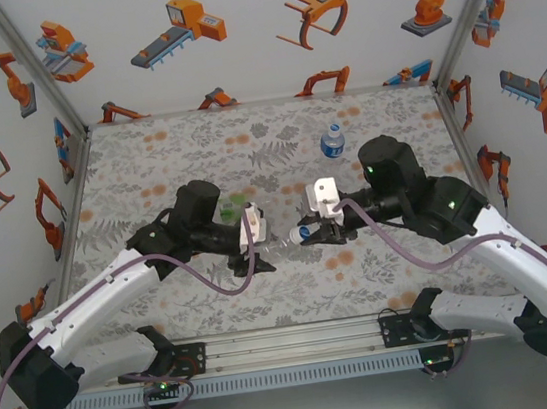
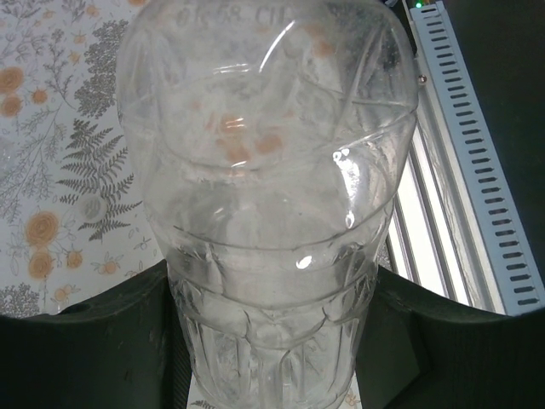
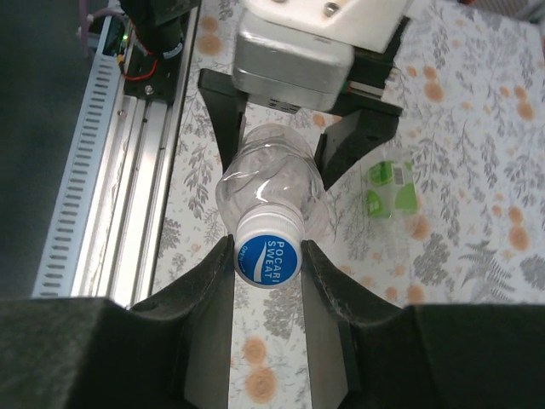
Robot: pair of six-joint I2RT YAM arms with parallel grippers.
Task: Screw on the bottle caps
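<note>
Pinching the cap (image 3: pixel 267 260) with the right gripper (image 3: pixel 267 257): blue-and-white top facing the wrist camera, fingers (image 3: pixel 209 285) flanking it on both sides, seemingly touching, though edge contact is hard to confirm from this angle. Sat on the neck of the clear bottle (image 3: pixel 268 183), held sideways in the air well above about the middle of the table (image 1: pixel 147 161), slightly to the near side, neck pointing right. Clamped round the bottle's ribbed body with the left gripper (image 3: pixel 285 141), jaws pressed against the wall from both sides. Further out: green-label bottle (image 1: pixel 234 208) lying just far of the left arm; blue-label bottle (image 1: pixel 333 140) upright, far right, well apart.

Handling, judged from looks: empty, thin-walled, very light, squashy, slick plastic. Likely to buckle or spin in the grip under a hard twist. Best held on the stiffer ribbed section, firm but not crushing. Best to take the cap by its ridged rim, square to the neck, to avoid cross-threading.
</note>
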